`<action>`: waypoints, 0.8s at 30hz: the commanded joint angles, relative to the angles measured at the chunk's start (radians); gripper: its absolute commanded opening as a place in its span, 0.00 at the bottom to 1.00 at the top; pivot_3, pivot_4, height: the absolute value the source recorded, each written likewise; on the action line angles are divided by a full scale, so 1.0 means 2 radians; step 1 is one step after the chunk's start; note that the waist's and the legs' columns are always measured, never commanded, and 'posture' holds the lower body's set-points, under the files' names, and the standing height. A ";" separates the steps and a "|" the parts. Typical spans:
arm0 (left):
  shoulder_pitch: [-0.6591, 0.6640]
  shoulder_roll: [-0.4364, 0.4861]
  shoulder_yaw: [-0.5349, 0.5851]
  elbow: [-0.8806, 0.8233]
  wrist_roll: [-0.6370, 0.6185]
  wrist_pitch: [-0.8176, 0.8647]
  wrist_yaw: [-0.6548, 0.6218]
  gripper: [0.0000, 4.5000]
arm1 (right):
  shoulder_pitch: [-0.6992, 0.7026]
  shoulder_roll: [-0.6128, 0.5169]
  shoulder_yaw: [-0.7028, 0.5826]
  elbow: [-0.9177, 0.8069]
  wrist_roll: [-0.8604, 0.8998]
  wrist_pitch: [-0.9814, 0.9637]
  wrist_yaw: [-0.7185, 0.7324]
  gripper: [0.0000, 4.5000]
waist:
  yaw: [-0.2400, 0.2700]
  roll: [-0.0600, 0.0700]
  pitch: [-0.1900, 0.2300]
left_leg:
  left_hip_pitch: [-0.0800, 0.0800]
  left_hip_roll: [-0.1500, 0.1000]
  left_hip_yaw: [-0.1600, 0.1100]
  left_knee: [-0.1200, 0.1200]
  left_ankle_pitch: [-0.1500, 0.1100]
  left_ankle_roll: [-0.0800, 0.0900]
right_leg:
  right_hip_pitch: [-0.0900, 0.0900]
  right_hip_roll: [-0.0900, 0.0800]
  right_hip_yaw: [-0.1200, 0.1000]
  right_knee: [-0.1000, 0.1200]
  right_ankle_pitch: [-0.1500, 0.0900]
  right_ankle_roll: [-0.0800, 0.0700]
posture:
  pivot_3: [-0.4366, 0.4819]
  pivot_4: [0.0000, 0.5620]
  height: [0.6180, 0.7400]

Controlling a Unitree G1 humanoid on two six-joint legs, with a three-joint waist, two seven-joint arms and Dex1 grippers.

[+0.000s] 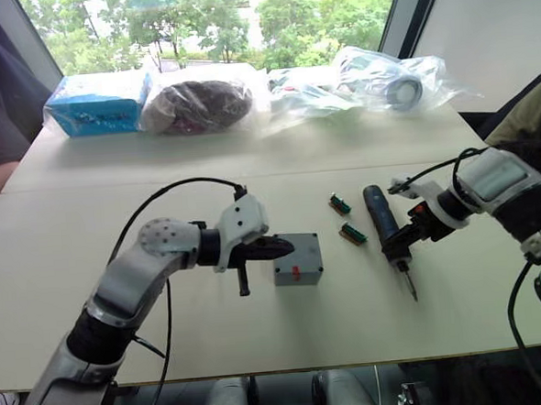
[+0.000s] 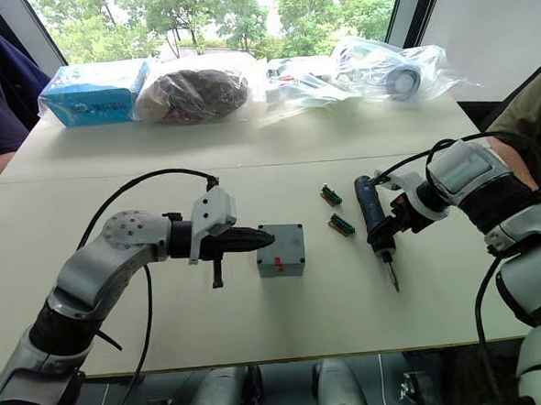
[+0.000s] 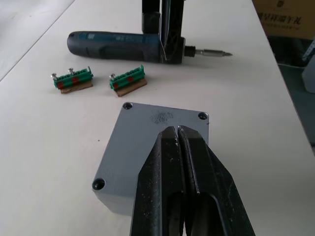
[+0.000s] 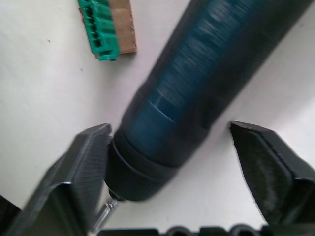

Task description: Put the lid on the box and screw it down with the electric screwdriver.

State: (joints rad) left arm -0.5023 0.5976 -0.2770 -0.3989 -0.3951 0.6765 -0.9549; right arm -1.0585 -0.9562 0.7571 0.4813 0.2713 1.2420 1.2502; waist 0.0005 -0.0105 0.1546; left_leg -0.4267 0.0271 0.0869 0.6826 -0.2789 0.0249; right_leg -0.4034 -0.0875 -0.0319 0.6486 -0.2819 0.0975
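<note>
Head views: box (image 1: 297,259) with lid (image 1: 297,249) on, mid-surface (image 1: 88,223); left hand (image 1: 278,248) closed, tips over the lid. Left wrist view: two green blocks (image 3: 72,79) between box and electric screwdriver (image 3: 118,40). Right wrist view: right hand (image 4: 172,167) open, straddling the screwdriver lying right of the box.
</note>
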 commanded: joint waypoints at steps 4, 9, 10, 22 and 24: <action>-0.003 -0.001 0.021 -0.012 -0.006 0.000 0.012 0.00 | 0.034 0.003 0.014 -0.011 -0.026 0.014 0.030 0.40 | 0.004 0.000 0.000 | 0.000 0.000 0.000 0.000 0.000 0.000 | 0.000 0.000 0.000 0.000 0.000 0.000 | 0.48 0.27 1.00; -0.015 -0.009 0.015 0.009 -0.003 -0.010 0.010 0.00 | 0.038 0.003 -0.024 0.006 -0.043 0.012 0.013 0.40 | 0.006 0.000 0.000 | 0.000 0.000 0.000 0.000 0.000 0.000 | 0.001 0.000 -0.001 0.000 0.000 0.000 | 0.48 0.27 1.00; -0.020 -0.011 0.014 0.015 -0.001 -0.013 0.008 0.00 | 0.032 0.003 -0.041 0.018 -0.046 0.007 0.007 0.40 | 0.006 0.000 0.000 | 0.000 0.000 0.000 0.000 0.000 0.000 | 0.001 0.000 -0.001 0.000 0.000 0.000 | 0.48 0.27 1.00; -0.042 -0.007 0.017 0.084 -0.004 -0.036 -0.039 0.00 | -0.001 0.078 -0.418 -0.036 0.002 -0.168 -0.266 0.40 | 0.002 0.005 0.003 | -0.002 0.000 0.002 -0.001 0.002 -0.004 | -0.003 0.000 0.001 0.000 0.000 0.000 | 0.48 0.27 1.00; -0.055 -0.011 0.008 0.117 0.016 -0.051 -0.039 0.00 | 0.044 0.142 -0.514 -0.165 0.058 -0.186 -0.310 0.40 | -0.004 0.006 0.004 | -0.002 0.001 0.003 -0.001 0.002 -0.004 | -0.004 0.001 0.001 0.000 0.000 0.000 | 0.48 0.27 1.00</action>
State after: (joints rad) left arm -0.5797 0.5790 -0.2620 -0.2040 -0.3906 0.6123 -1.0273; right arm -0.9992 -0.7492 -0.0921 0.4075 0.2632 0.9243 0.7093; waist -0.0074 0.0006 0.1618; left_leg -0.4309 0.0301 0.0907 0.6795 -0.2735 0.0156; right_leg -0.4104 -0.0839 -0.0303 0.6496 -0.2812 0.0974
